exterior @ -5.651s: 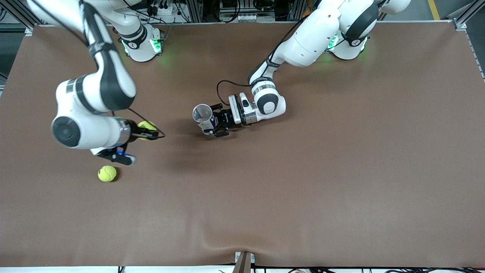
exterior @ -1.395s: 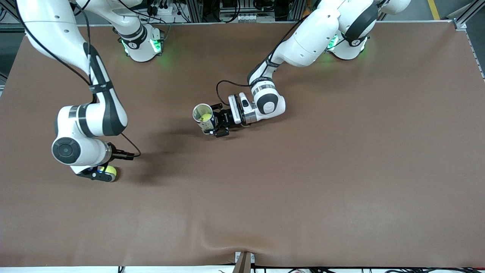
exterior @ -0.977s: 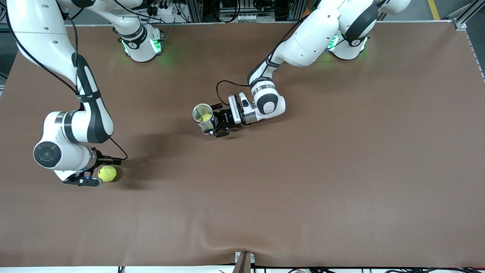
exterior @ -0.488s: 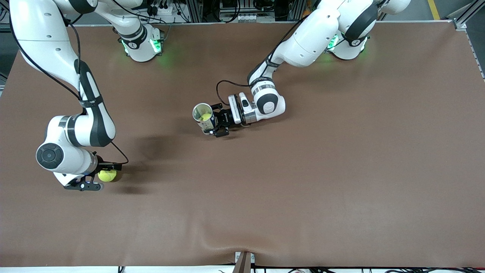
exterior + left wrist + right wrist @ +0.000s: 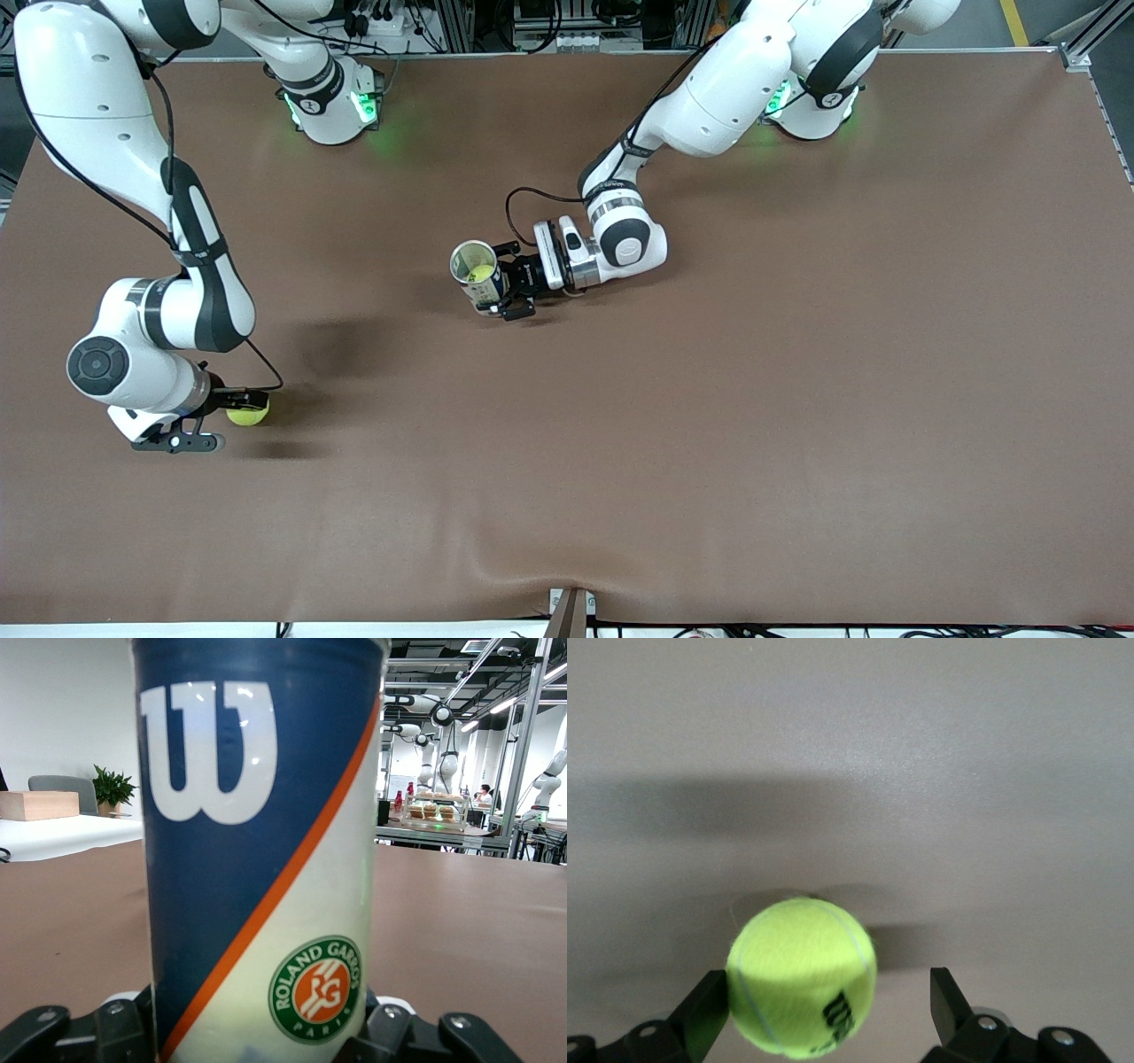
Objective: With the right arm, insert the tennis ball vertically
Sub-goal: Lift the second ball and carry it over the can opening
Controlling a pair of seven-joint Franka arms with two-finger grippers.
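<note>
A yellow tennis ball (image 5: pixel 247 412) (image 5: pixel 802 977) lies on the brown table toward the right arm's end. My right gripper (image 5: pixel 215 416) (image 5: pixel 828 997) is low around it and open. One finger (image 5: pixel 709 1010) is against the ball and the other finger (image 5: pixel 948 1001) stands clear of it. In the middle of the table my left gripper (image 5: pixel 498 285) (image 5: pixel 257 1032) is shut on a blue and white ball can (image 5: pixel 477 275) (image 5: pixel 257 850), held upright with its mouth open. A second tennis ball (image 5: pixel 482 274) sits inside the can.
The brown table (image 5: pixel 709 425) is bare apart from these. The right arm's base (image 5: pixel 328 106) and the left arm's base (image 5: pixel 811 111) stand along the table's edge farthest from the front camera.
The ball the right gripper carried earlier now sits in the can. Over the last second the right gripper shifted toward the right arm's end, settling open around the loose ball. The left arm held still.
</note>
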